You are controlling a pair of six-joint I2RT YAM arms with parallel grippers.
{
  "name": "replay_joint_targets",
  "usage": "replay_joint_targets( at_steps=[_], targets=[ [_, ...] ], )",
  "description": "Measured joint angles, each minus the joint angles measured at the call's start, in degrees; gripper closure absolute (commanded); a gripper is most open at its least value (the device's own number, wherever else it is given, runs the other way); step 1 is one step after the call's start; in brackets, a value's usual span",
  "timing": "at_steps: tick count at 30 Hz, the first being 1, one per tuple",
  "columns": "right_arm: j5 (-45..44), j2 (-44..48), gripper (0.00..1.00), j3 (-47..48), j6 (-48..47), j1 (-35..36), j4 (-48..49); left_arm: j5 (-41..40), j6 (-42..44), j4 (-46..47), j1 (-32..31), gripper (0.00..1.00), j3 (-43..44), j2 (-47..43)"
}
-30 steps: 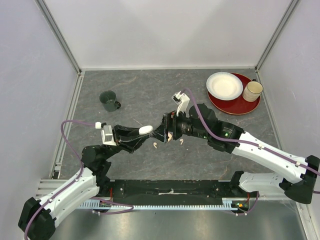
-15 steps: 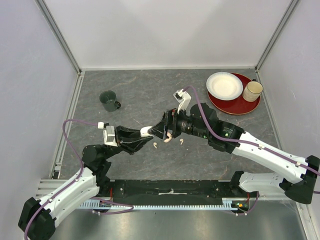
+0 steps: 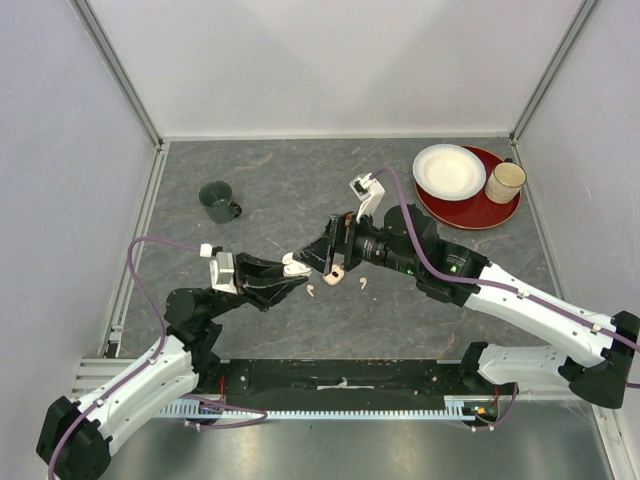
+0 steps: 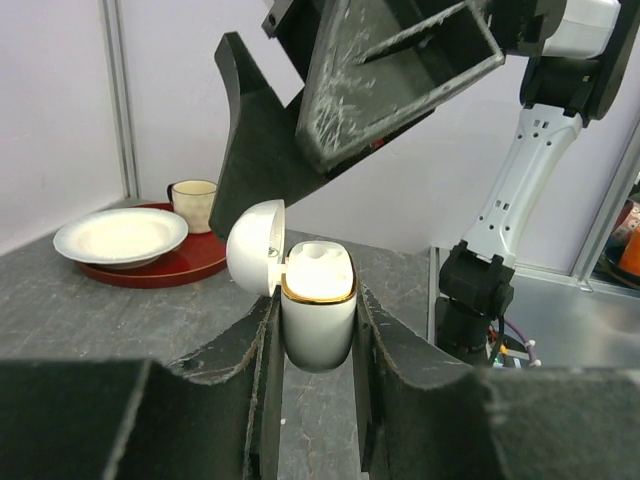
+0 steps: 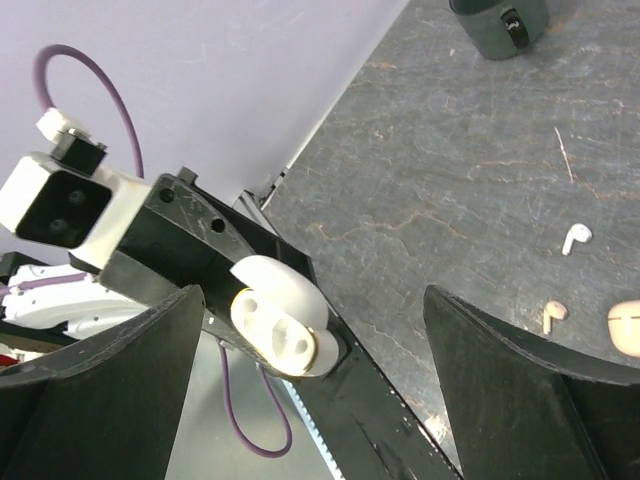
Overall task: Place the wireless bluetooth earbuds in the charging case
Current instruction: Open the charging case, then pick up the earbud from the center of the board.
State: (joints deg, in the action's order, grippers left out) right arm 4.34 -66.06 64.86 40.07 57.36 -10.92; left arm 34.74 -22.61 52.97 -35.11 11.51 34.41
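We are looking at one white earbud (image 5: 574, 238) and one beige earbud (image 5: 554, 312) lying apart on the grey table (image 3: 270, 180), with a third pale piece (image 5: 625, 327) nearby (cut off at the frame edge). The one charging case (image 4: 318, 310) is sitting upright above the table, lid hinged open and two sockets showing. Our left gripper (image 4: 316, 345) is clamping it. Our right gripper (image 3: 322, 256) is hovering just beside it, jaws spread wide and carrying nothing. Farther off, one green mug (image 3: 218, 200) is standing alone, and one red plate (image 3: 500, 212) is carrying one white bowl (image 3: 449, 171) and one cream mug (image 3: 505, 181).
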Motion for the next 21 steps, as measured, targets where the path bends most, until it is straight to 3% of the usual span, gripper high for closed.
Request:
replay_joint_targets(
  at_steps=[6,12,13,21],
  targets=[
    [-0.2,2.1,0.02,0.0,-0.04,-1.14,1.2,-2.21,0.85,-2.78,0.0,0.98,-0.85,-2.51],
    [-11.56,6.47,0.16,0.0,1.55,-8.74,-4.28,-3.17,2.21,-8.63,0.0,0.98,-1.51,-8.66],
    [-14.32,6.6,0.23,0.0,1.9,-10.32,-6.27,-3.23,2.6,-10.03,0.0,0.98,-1.51,-10.05],
    [-19.78,-2.97,0.3,-7.32,3.23,-14.21,-14.95,-3.23,4.31,-18.18,0.0,0.98,-1.57,-18.03]
  ],
)
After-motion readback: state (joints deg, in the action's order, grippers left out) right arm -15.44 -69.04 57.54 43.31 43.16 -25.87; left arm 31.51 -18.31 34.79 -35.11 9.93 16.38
